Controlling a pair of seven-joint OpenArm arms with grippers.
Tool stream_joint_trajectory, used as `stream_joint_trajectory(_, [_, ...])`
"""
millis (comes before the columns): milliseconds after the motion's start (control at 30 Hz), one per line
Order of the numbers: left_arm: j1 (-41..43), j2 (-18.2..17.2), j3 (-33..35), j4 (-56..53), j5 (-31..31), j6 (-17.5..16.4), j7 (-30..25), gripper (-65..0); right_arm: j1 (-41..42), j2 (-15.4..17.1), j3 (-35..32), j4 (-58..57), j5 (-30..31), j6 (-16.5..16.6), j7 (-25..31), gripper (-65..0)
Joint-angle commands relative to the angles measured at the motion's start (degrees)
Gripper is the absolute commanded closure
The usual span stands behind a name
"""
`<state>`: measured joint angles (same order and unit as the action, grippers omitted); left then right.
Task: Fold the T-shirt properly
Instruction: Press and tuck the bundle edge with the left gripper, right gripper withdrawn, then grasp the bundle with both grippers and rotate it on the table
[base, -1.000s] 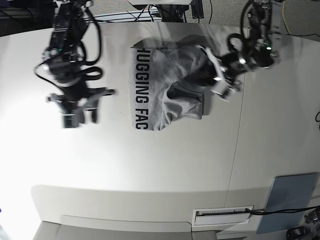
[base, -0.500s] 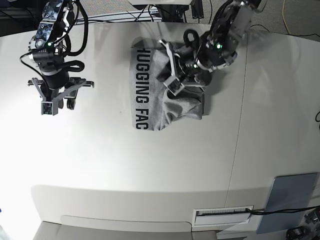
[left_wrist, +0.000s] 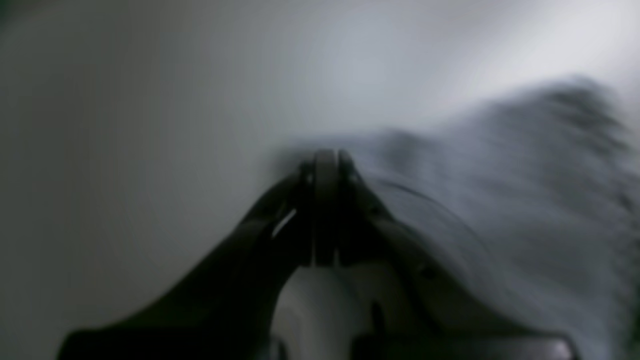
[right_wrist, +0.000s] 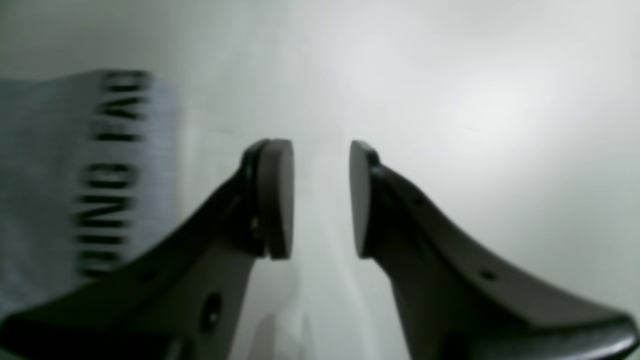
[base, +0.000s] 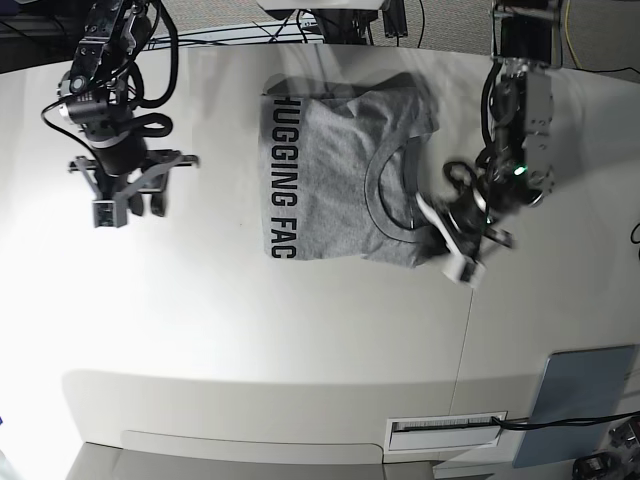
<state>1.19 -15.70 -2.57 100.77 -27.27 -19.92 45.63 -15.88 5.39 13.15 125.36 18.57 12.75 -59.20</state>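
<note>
Grey cotton fills the upper middle of the base view: the T-shirt (base: 330, 175) lies partly folded on the pale counter (base: 250, 330), its black block lettering running down the left edge and its ribbed crew neck curving open toward the right side. A thicker doubled fold sits along the shirt's lower right edge.

At the right of the base view, the left tool (base: 450, 245) is well above the counter by that lower right corner of the shirt, its white-tipped end just beside the folded cloth. In the left wrist view its tool (left_wrist: 325, 165) is clenched, the two dark jaws pressed together at the tip, with blurred grey fabric (left_wrist: 500, 200) spreading away to the right of them. The blur makes it impossible to tell whether any cloth is pinched between the jaws.

At the upper left of the base view, the right tool (base: 125, 200) hangs over bare counter, well apart from the shirt. The right wrist view shows that tool (right_wrist: 320, 200) released, a clear gap between its two flat dark pads (right_wrist: 275, 197) with only the light counter surface (right_wrist: 475, 100) behind. The lettered edge of the shirt (right_wrist: 55, 175) appears at the left of that frame, the black capitals smeared by blur.

A flat blue-grey panel (base: 585, 400) rests at the lower right corner of the base view, well apart from the shirt.
</note>
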Motion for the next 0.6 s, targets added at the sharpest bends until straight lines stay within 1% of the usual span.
stream_joint_trajectory(0, [0.76, -0.20, -1.11, 1.60, -4.63, -3.69, 0.35, 0.0, 0.35, 0.33, -1.29, 0.96, 0.72, 0.66, 2.08, -15.7])
stream_joint_trajectory(33, [2.23, -0.20, -1.73, 2.10, -8.17, -6.82, 1.62, 0.0, 0.37, 0.33, -2.97, 0.92, 0.48, 0.81, 2.82, -13.2])
stream_joint_trajectory(67, [3.87, -0.20, -2.14, 2.73, -10.91, -8.94, 2.71, 0.0, 0.44, 0.33, -4.92, 0.90, -0.20, 0.79, 3.74, -10.3])
stream_joint_trajectory(100, [5.60, -0.20, -2.23, 3.45, -12.76, -10.21, 3.34, 0.0, 0.66, 0.31, -7.04, 0.90, -1.20, 0.76, 4.63, -7.4])
stream_joint_trajectory(167, [9.38, -0.17, -2.16, 5.05, -13.92, -10.91, 3.67, 0.0, 1.64, 0.31, -11.45, 0.52, -4.81, 0.74, 6.58, -0.1])
stream_joint_trajectory(267, [14.64, -0.17, -2.16, 6.95, -13.94, -11.41, 3.61, 0.0, 4.98, -0.04, -16.96, -2.62, -10.38, 0.50, 7.32, 0.0])
stream_joint_trajectory(367, [19.15, -0.17, -2.12, 7.98, -13.88, -11.69, 3.63, 0.0, 9.62, -0.72, -20.76, -9.33, -13.40, -0.57, 7.43, 0.0])
stream_joint_trajectory(467, [22.82, -0.17, -2.10, 8.17, -13.90, -11.69, 3.48, 0.0, 15.02, -1.84, -22.82, -16.72, -15.39, -0.68, 7.32, 0.0])
stream_joint_trajectory(567, [25.73, -0.20, -2.12, 8.15, -13.81, -11.67, 3.45, 0.0, 19.91, -1.92, -23.28, -22.75, -15.87, -0.66, 6.95, 0.0])
